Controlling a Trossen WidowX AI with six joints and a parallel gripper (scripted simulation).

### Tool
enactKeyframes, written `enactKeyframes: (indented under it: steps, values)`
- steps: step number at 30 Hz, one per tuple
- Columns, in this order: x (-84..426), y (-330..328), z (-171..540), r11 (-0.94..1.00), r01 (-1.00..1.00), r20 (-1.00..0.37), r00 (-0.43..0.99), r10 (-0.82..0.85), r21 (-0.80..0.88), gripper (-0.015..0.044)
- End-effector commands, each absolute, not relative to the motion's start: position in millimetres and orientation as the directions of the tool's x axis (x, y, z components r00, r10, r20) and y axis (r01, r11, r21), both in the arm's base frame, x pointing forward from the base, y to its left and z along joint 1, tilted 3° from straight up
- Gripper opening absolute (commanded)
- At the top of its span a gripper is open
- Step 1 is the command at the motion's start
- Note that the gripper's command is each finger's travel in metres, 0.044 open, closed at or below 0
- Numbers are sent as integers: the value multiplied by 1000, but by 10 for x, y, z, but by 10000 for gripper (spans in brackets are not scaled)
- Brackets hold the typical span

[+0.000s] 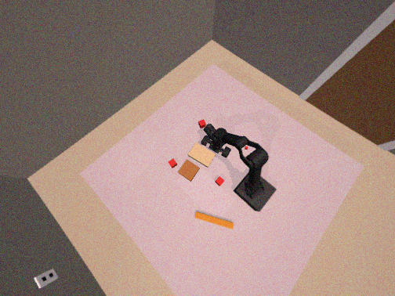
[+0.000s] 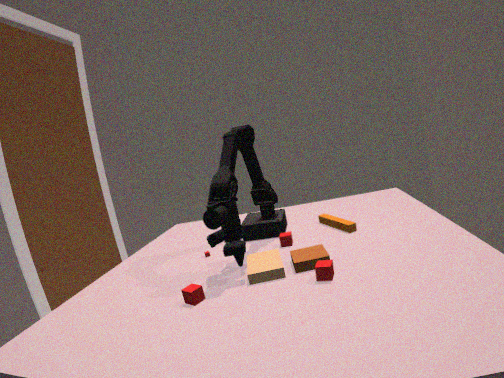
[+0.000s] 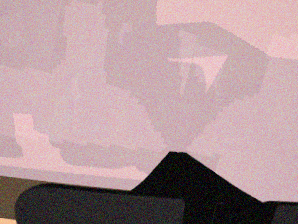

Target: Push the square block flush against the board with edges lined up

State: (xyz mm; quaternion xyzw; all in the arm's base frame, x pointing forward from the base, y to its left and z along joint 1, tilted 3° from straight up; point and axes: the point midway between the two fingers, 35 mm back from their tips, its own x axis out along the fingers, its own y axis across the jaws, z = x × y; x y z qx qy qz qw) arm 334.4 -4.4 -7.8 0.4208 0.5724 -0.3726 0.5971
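Beside the board [image 1: 201,154] [image 2: 266,266] [image 3: 9,194], across a narrow gap, you have the square block [image 1: 189,170] [image 2: 310,258], flat, brown and matte, with straight edges and a darker side face. The board is a pale tan, wood-coloured rectangle, longer than it is wide. On the board's other side, your black gripper [image 1: 214,149] [image 2: 241,264] [image 3: 176,160] points down, its fingers open with nothing between them. Around the board you see smooth red cubes [image 1: 172,163] [image 2: 324,270], plain and sharp-cornered. Well apart from the board, a slim orange bar [image 1: 214,220] [image 2: 337,223] lies on the speckled pink surface [image 1: 145,188] [image 2: 400,320] [image 3: 250,145].
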Motion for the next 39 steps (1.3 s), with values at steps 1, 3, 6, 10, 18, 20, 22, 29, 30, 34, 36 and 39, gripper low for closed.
enactKeyframes:
  steps: [1,3,6,10,18,20,22,29,30,34,36,39]
  values:
    - [3321,15,-91,365,928,-997,64,38,73,0]
    - [3314,39,-91,365,928,-997,64,38,73,0]
    - [3303,76,-90,365,928,-997,64,38,73,0]
    - [3288,124,-90,365,928,-997,64,39,73,0]
    - [3263,207,-88,365,928,-997,63,39,73,0]
    - [3269,195,-88,365,928,-997,63,39,73,0]
    - [3279,174,-88,365,928,-997,64,39,73,0]
    - [3327,72,-88,365,928,-997,64,38,73,0]
    - [3334,57,-88,365,928,-997,64,38,73,0]
    - [3360,-3,-88,365,928,-997,64,38,73,0]
    - [3372,-34,-88,365,928,-997,64,37,73,0]
    - [3391,-81,-88,365,928,-997,64,37,74,0]
